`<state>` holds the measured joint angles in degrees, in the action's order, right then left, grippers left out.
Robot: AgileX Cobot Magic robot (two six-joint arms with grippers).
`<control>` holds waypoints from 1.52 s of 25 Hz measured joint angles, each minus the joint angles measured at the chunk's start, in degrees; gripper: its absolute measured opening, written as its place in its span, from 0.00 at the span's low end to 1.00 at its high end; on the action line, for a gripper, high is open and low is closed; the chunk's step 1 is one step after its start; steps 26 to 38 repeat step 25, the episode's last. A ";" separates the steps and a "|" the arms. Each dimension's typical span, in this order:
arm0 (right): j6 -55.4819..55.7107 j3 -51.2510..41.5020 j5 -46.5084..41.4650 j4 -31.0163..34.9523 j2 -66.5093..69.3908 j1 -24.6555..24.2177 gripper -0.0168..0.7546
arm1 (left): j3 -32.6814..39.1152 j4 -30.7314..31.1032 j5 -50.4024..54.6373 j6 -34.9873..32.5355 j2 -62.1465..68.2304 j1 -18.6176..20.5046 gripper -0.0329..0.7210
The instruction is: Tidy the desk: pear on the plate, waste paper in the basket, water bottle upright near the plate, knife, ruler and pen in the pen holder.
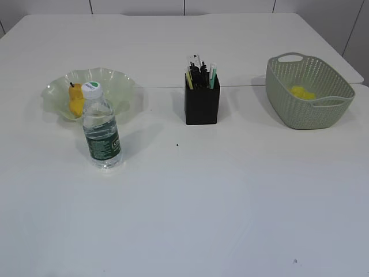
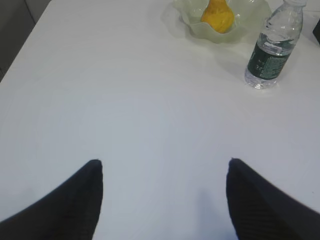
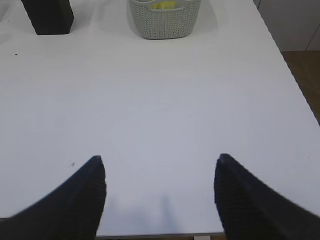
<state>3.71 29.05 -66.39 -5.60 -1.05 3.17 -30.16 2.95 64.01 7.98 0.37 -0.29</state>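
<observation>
nearest in each wrist view are the claws themselves: the left gripper [image 2: 165,167] stands with its jaws wide apart and nothing between them, hovering over bare white table [image 1: 230,208]; the right gripper [image 3: 160,162] is likewise spread and empty, near the table's front edge.

further out, at about ten o'clock in the exterior view, the water bottle [image 1: 101,130] stands upright just in front of the plate [image 1: 118,81]. it looks part full, so light and top-steady, with a smooth, slippery wall; the ribbed middle by the label would be the place to take it. behind it the pear [image 1: 76,99] lies on the plate, firm but easily bruised.

at twelve o'clock the pen holder [image 1: 202,104] holds a bunch of upright sticks, too small to tell apart. at two o'clock the basket [image 1: 323,112] contains yellow waste paper [image 1: 302,92], soft and weightless.

by my reading, everything sits in its place.
</observation>
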 joint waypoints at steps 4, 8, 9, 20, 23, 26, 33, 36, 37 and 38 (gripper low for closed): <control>0.00 0.00 0.00 0.00 0.00 -0.06 0.67 | 0.00 0.00 0.00 -0.05 0.00 0.00 0.77; 0.00 0.00 0.11 0.00 0.00 -1.07 0.67 | 0.00 0.00 0.00 -0.05 0.00 0.00 0.74; 0.00 0.00 0.11 0.00 0.00 -1.62 0.67 | 0.00 0.00 0.00 -0.13 0.00 0.00 0.73; 0.00 0.00 0.11 0.00 0.00 -2.84 0.67 | 0.00 0.00 0.00 -0.13 0.00 0.00 0.71; 0.00 0.00 0.19 0.00 0.00 -2.84 0.67 | 0.00 0.00 -0.03 -0.13 0.00 0.00 0.71; 0.00 0.00 0.19 0.00 0.00 -2.84 0.67 | 0.00 0.00 -0.03 -0.13 0.00 0.00 0.71; 0.00 0.00 0.19 0.00 0.00 -2.84 0.67 | 0.00 0.00 -0.03 -0.13 0.00 0.00 0.71; 0.00 0.00 0.19 0.00 0.00 -2.84 0.67 | 0.00 0.00 -0.03 -0.13 0.00 0.00 0.71; 0.00 0.00 0.19 0.00 0.00 -2.84 0.67 | 0.00 0.00 -0.03 -0.13 0.00 0.00 0.71; 0.00 0.00 0.19 0.00 0.00 -2.84 0.67 | 0.00 0.00 -0.03 -0.13 0.00 0.00 0.71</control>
